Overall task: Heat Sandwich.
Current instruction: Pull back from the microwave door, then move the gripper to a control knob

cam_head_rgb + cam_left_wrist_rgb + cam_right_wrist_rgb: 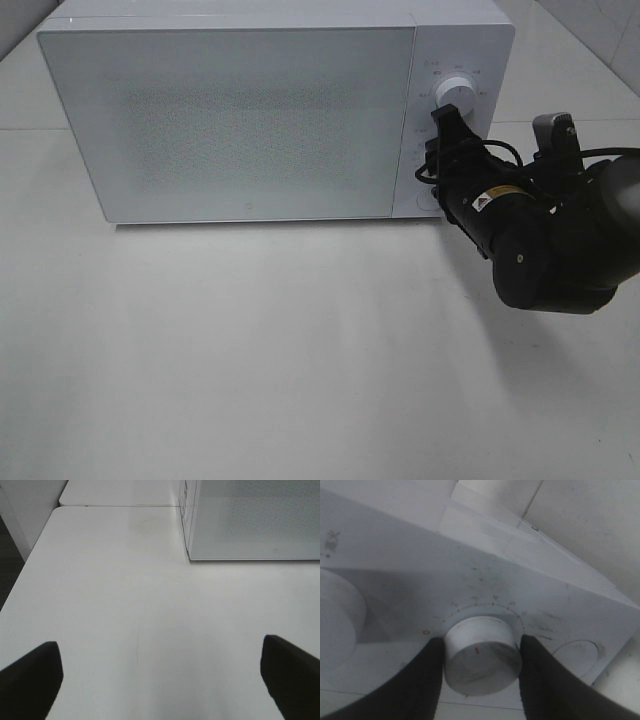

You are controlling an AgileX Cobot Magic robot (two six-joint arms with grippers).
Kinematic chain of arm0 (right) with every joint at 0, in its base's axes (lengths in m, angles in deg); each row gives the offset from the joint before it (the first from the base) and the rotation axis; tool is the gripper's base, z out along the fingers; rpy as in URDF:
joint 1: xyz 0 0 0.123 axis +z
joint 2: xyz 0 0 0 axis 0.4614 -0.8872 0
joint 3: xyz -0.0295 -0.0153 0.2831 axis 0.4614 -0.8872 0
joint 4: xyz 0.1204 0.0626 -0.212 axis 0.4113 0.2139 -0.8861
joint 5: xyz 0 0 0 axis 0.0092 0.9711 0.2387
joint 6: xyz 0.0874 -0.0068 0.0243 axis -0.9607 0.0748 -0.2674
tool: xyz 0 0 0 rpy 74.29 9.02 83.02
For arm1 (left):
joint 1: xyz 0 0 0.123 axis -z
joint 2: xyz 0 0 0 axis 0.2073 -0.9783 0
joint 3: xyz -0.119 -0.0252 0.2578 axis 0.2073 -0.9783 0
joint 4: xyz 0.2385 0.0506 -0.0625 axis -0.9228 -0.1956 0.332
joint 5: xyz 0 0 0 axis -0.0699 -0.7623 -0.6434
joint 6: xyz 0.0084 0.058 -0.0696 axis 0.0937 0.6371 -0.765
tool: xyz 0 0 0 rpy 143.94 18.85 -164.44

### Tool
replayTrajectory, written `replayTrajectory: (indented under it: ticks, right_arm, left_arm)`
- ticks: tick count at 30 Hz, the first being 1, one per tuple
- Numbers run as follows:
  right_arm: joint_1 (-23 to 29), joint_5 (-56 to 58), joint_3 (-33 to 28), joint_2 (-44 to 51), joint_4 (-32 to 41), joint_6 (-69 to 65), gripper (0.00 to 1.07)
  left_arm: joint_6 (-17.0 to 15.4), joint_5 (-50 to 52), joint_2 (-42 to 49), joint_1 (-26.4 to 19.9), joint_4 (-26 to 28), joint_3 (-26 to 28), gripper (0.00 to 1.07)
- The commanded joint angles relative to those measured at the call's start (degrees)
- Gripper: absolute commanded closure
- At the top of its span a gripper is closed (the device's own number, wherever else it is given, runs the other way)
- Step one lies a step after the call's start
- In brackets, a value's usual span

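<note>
The right gripper [481,643] clamps the lower dial [481,656] on the microwave [300,12], right of its shut door [230,120]. The left gripper [160,674] gapes wide and holds nothing. Where the sandwich lies, and which way it points, I cannot tell.

From the high exterior mount, looks steeply down on the microwave [240,120] front and the counter [250,350] before it. From the left wrist, faces the microwave's lower front corner from low over the counter, well back. From the right wrist, sits close up against a dial [482,652] on the microwave's control panel. Shares the microwave front throughout.
</note>
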State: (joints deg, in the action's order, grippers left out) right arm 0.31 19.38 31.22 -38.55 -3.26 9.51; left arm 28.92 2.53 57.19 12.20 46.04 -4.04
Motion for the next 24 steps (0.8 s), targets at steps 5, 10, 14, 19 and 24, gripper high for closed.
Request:
replayTrajectory:
  ticks: [5, 10, 14, 19, 24]
  right_arm:
    - [0.2, -15.1, 1.9, 1.3, -2.8, -10.8, 1.06]
    - [0.2, -15.1, 1.9, 1.3, -1.7, -13.0, 1.05]
    - [0.2, -15.1, 1.9, 1.3, 0.0, -15.2, 1.05]
    - [0.2, -15.2, 2.0, 1.1, 2.3, -19.8, 1.05]
    - [0.2, -15.1, 2.0, 0.6, 2.9, -22.3, 1.04]
  left_arm:
    - [-0.5, 0.5, 1.4, -0.1, 0.1, -0.1, 0.03]
    - [-0.5, 0.5, 1.4, -0.1, 0.1, -0.1, 0.03]
    - [-0.5, 0.5, 1.4, -0.1, 0.1, -0.1, 0.03]
    - [-0.5, 0.5, 1.4, -0.1, 0.1, -0.1, 0.03]
    - [-0.5, 0.5, 1.4, -0.1, 0.1, -0.1, 0.03]
